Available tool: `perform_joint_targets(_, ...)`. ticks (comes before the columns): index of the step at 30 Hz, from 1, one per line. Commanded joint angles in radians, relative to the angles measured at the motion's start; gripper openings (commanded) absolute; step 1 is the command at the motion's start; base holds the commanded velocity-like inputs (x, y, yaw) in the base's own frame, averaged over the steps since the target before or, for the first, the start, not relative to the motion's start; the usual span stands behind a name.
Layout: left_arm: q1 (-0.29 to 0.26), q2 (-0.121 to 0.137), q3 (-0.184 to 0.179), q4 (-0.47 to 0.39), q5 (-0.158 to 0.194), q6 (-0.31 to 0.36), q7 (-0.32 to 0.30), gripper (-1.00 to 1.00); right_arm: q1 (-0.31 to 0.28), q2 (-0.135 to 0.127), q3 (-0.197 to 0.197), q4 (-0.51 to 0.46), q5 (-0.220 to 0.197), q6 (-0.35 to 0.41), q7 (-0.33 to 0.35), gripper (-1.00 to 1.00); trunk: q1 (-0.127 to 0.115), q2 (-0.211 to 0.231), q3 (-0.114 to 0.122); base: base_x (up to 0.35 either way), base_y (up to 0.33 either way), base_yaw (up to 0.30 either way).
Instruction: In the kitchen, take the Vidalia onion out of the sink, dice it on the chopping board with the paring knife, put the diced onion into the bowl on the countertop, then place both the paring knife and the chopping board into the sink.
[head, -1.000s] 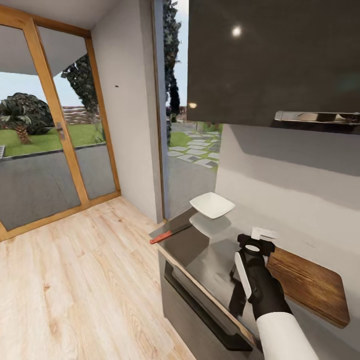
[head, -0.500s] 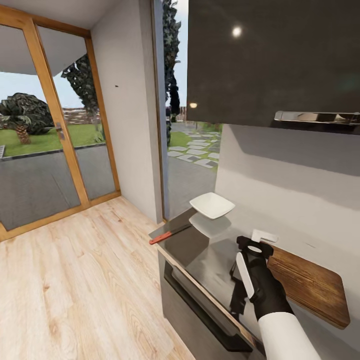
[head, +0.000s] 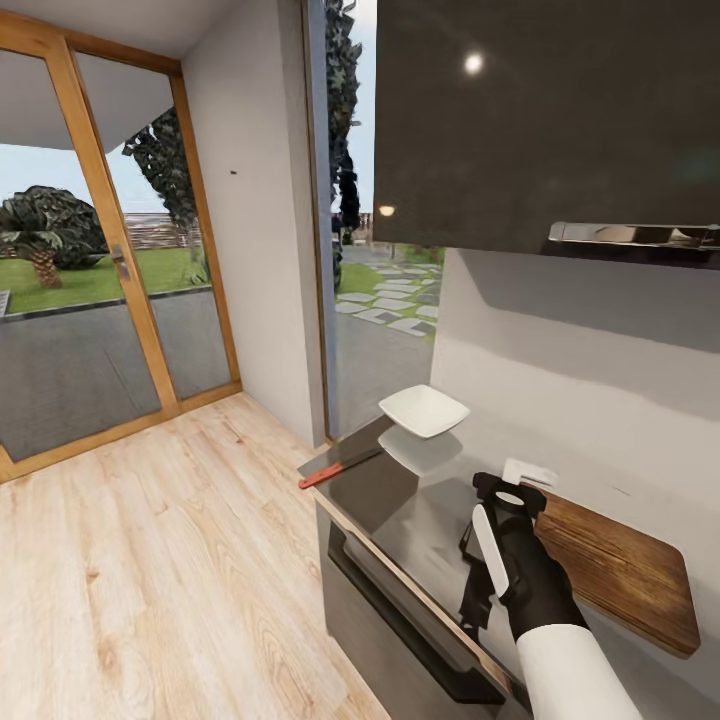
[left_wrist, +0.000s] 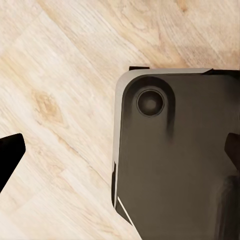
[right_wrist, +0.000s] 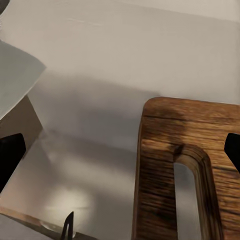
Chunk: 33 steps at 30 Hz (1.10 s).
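Nearest the head camera, your right gripper (head: 511, 487) hung over the countertop (head: 420, 520) at the far left end of the chopping board (head: 610, 570), its fingers spread wide to either side of the board's slot handle (right_wrist: 192, 200) in the wrist view. Your left gripper (left_wrist: 120, 150) also had its fingers wide, holding nothing, over the wood floor (left_wrist: 60, 75). Farther along the countertop lay the paring knife (head: 338, 463), and beyond it the bowl (head: 424, 410).
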Motion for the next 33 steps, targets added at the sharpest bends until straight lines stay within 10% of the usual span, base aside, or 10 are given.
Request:
perform_joint_targets(1,-0.001,0.000,0.002,0.002,0.002,-0.005,0.000,1.00,-0.001,0.001,-0.001,0.001,-0.005,0.004,-0.004,1.00,0.000,-0.001,-0.001,0.000,0.000,0.000)
perform_joint_targets(33,-0.001,0.002,0.002,0.002,0.002,-0.006,0.000,1.00,-0.001,0.001,-0.001,0.010,-0.005,0.004,-0.004,1.00,0.000,-0.001,-0.001,-0.024,0.056,0.000)
